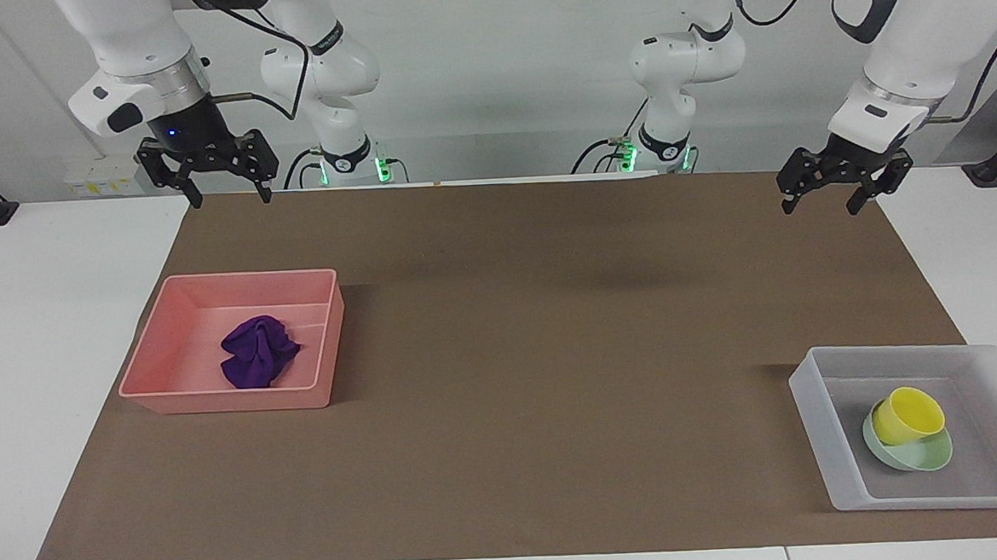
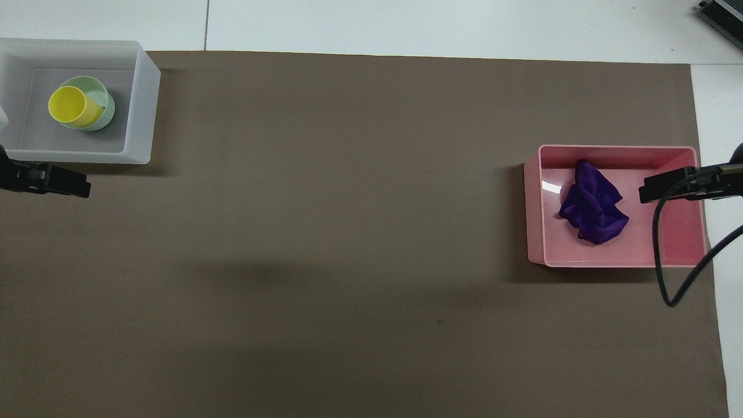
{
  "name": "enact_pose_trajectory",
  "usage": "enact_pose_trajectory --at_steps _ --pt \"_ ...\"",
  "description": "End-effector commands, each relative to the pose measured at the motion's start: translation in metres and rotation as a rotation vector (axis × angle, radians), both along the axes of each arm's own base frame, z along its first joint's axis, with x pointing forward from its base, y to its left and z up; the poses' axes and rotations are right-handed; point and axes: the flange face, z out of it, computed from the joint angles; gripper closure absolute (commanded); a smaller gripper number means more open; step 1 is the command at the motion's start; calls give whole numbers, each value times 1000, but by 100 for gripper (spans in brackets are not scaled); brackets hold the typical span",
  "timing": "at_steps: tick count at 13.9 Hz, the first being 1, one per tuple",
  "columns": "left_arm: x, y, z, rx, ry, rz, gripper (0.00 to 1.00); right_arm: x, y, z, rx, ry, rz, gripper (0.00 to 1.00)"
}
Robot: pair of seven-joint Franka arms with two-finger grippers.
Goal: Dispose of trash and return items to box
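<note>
The purple cloth wad (image 1: 256, 352) lies in the pink tray (image 1: 215, 400); the overhead view shows the wad (image 2: 593, 212) in the tray (image 2: 533, 209) too. The yellow cup (image 1: 907, 415) lies tilted in the mint-green bowl (image 1: 922, 458), inside the translucent box (image 1: 812, 409). Cup (image 2: 68, 105), bowl (image 2: 107, 110) and box (image 2: 142, 104) also show from overhead. My right gripper (image 1: 231, 198) is open and empty, high over the mat's edge by the pink tray. My left gripper (image 1: 821, 208) is open and empty, high over the mat, apart from the box.
A brown mat (image 1: 554, 354) covers most of the white table. The pink tray sits toward the right arm's end, the box toward the left arm's end. The right arm's black cable (image 2: 667, 278) hangs over the pink tray's corner in the overhead view.
</note>
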Motion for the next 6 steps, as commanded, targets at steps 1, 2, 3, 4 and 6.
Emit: enact_pose_trajectory --at_steps 1,2,3,4,6 --pt "-7 3 -2 20 7 103 0 0 -6 -9 -14 -2 28 0" --pt "-7 3 -2 19 6 137 0 0 -8 -11 -15 -1 33 0" --pt "-8 3 -2 19 9 138 0 0 -12 -12 -20 -1 54 0" --pt "-8 1 -2 19 9 135 0 0 -21 -11 -30 -2 54 0" --pt "-7 2 -2 19 6 133 0 0 -21 -11 -30 1 54 0"
